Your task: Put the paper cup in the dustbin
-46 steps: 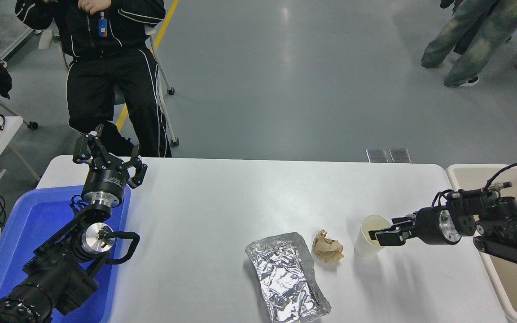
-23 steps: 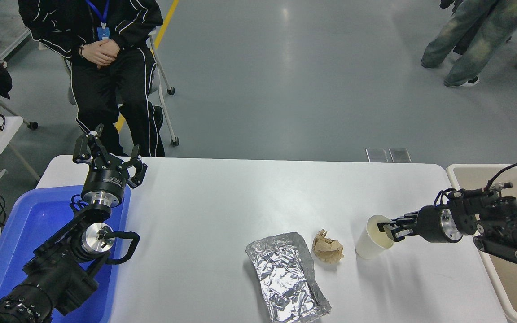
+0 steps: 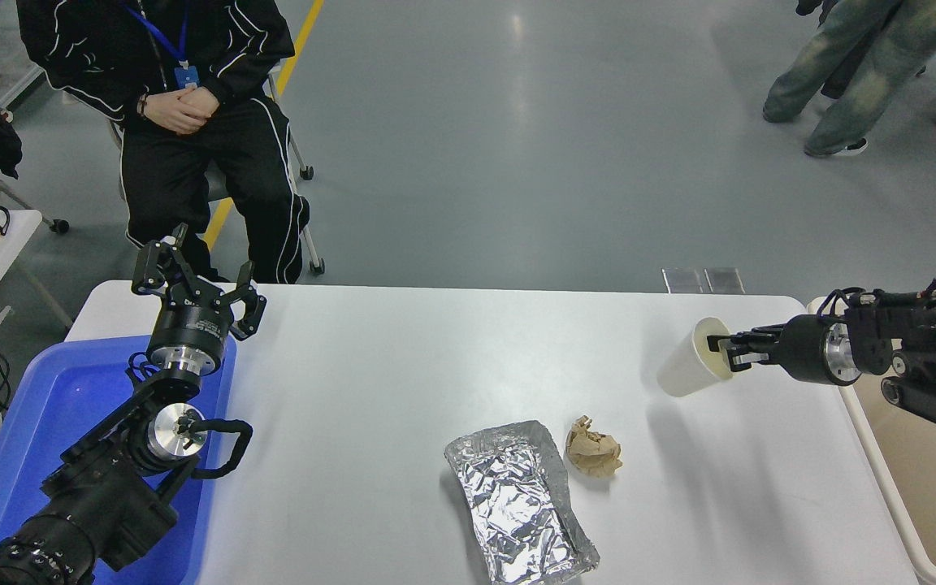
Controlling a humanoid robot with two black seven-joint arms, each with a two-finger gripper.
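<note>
The white paper cup [image 3: 689,370] hangs tilted above the table at the right, its cream inside turned toward the arm. My right gripper [image 3: 721,348] is shut on the cup's rim, with one finger inside the mouth. The beige dustbin [image 3: 907,520] stands at the table's right edge, partly hidden behind my right arm. My left gripper [image 3: 196,280] is parked at the lower left over the blue tray, fingers spread and empty.
A crumpled brown paper ball [image 3: 594,446] and a crinkled silver foil sheet [image 3: 519,504] lie on the table's front middle. A bright blue tray [image 3: 45,422] sits at the left edge. A person sits on a chair [image 3: 192,122] beyond the far left corner.
My right gripper closed on the cup's rim, then lifted it off the table and carried it up and to the right, toward the dustbin. The seated person shifted their hands.
</note>
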